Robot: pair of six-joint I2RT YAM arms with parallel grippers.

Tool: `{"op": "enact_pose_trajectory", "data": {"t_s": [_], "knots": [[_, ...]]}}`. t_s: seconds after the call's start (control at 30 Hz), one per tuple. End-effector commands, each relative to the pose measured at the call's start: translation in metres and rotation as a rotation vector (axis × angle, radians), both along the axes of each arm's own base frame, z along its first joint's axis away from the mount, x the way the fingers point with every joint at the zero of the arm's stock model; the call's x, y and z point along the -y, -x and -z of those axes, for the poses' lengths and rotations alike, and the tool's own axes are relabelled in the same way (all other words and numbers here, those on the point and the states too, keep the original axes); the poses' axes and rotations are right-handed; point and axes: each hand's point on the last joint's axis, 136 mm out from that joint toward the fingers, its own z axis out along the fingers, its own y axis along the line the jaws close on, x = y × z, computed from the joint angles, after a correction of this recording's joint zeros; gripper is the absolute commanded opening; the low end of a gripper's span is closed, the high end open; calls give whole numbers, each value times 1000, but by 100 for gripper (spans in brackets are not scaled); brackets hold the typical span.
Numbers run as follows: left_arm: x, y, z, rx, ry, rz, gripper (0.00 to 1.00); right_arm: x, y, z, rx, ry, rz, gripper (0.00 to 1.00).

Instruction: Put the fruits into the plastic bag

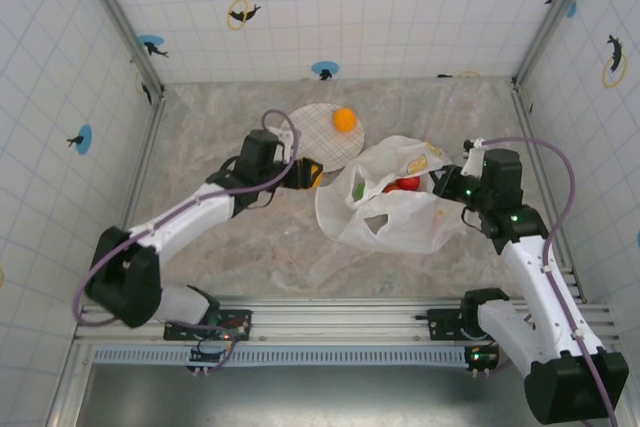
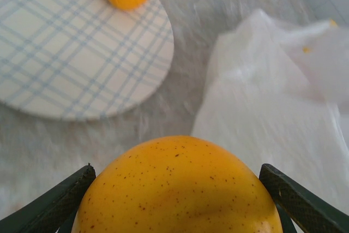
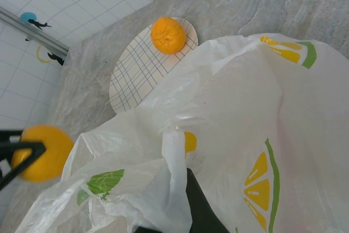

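Observation:
My left gripper (image 1: 311,175) is shut on a speckled yellow-orange fruit (image 2: 180,189), its dark fingers (image 2: 297,203) on either side, held just off the plate's near edge and left of the bag. This held fruit (image 3: 46,154) also appears at the lower left of the right wrist view. Another orange (image 1: 344,120) rests on the round grid-patterned plate (image 1: 305,132). The plastic bag (image 1: 400,215) lies right of centre with its mouth open; a red fruit (image 1: 407,184) lies inside. My right gripper (image 1: 448,185) is shut on the bag's rim (image 3: 177,151), holding it up.
Tiled walls with metal corner posts (image 1: 120,17) enclose the marble table on three sides. A metal rail (image 1: 330,322) carrying both arm bases runs along the near edge. Bare tabletop (image 1: 280,247) lies in front of the bag.

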Motion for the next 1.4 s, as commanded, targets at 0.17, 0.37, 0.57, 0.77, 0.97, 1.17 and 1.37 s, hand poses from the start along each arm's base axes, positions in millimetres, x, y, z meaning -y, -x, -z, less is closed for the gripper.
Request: {"op": "enact_pose_trajectory", "data": {"t_s": [0.17,0.37,0.57,0.77,0.97,1.17,1.37], "knots": [[35,75,26,-82,11,234,48,-9,-12,-30,88,-18,3,0],[78,77,25,-62,7,334,48,-17,-6,-31,86,-14,-15,0],[104,63,29,-57,10,344,48,-25,1,-27,77,-11,-46,0],[117,41,18,-17,58,268,50,-33,4,-29,77,2,-100,0],[134,18,2,5,131,203,52,-47,9,-31,81,-7,-164,0],[168,4,-8,6,202,219,52,-61,11,-36,100,-59,-203,0],[206,10,3,-12,217,283,54,-59,7,-44,121,-89,-165,0]]}}
